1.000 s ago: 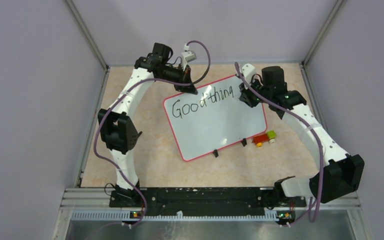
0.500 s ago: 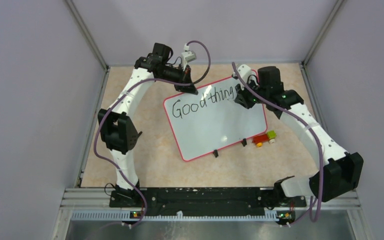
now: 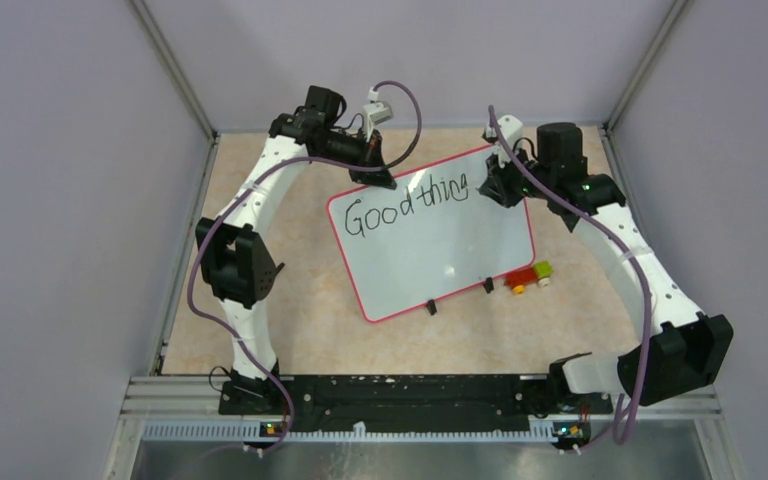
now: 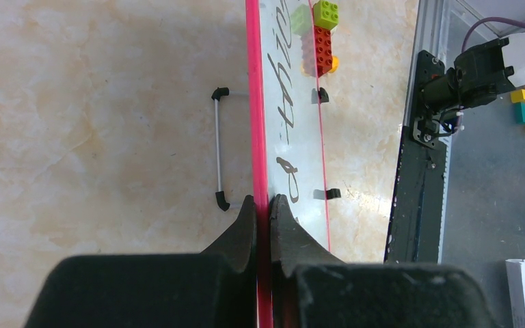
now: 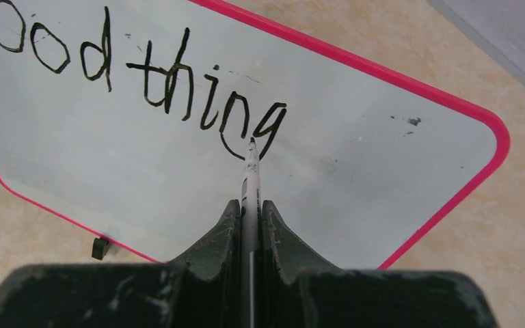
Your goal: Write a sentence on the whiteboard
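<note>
The whiteboard (image 3: 440, 255) sits mid-table (image 3: 300, 320), long axis running near-left to far-right, feet (image 3: 430, 306) on the near edge. The sentence (image 3: 407, 203), thin uneven black "Good thing", runs along the far edge. The left gripper (image 4: 263, 205) is clamped on that far edge, and the right gripper (image 5: 249, 208) grips a marker (image 5: 250, 171), tip at the last "g".

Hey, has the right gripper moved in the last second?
Yes. Seen from above, the right gripper with its thin white marker has risen slightly, toward the far edge of the glossy white red-framed whiteboard, which stayed put.
</note>
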Tool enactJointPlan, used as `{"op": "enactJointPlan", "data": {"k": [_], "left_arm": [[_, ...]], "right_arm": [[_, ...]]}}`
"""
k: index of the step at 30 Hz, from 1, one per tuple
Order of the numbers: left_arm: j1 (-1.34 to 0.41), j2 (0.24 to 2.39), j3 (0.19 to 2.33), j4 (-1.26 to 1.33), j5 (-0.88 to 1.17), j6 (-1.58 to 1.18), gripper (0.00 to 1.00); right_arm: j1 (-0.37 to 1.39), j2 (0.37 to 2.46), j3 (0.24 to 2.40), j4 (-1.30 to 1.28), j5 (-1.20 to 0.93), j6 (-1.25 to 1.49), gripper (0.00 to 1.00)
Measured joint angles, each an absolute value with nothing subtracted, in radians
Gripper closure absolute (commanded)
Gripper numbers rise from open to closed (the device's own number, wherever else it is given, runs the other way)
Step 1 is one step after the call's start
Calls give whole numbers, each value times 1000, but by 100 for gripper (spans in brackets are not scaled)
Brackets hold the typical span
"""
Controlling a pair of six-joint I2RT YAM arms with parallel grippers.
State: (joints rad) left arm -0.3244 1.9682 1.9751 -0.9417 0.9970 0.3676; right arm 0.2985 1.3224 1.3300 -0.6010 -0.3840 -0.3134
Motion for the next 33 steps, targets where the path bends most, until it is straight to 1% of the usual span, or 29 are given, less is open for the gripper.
{"op": "enactJointPlan", "data": {"k": [6, 19, 33], "left_arm": [[-324, 1968, 1975, -941, 997, 366, 100], [-324, 1968, 1975, -941, 997, 366, 100], [-324, 1968, 1975, -941, 994, 366, 100]], "right_arm": [[266, 1319, 1330, -599, -340, -321, 100], [264, 1320, 1330, -548, -284, -315, 100], [263, 1357, 1358, -517, -291, -302, 100]]}}
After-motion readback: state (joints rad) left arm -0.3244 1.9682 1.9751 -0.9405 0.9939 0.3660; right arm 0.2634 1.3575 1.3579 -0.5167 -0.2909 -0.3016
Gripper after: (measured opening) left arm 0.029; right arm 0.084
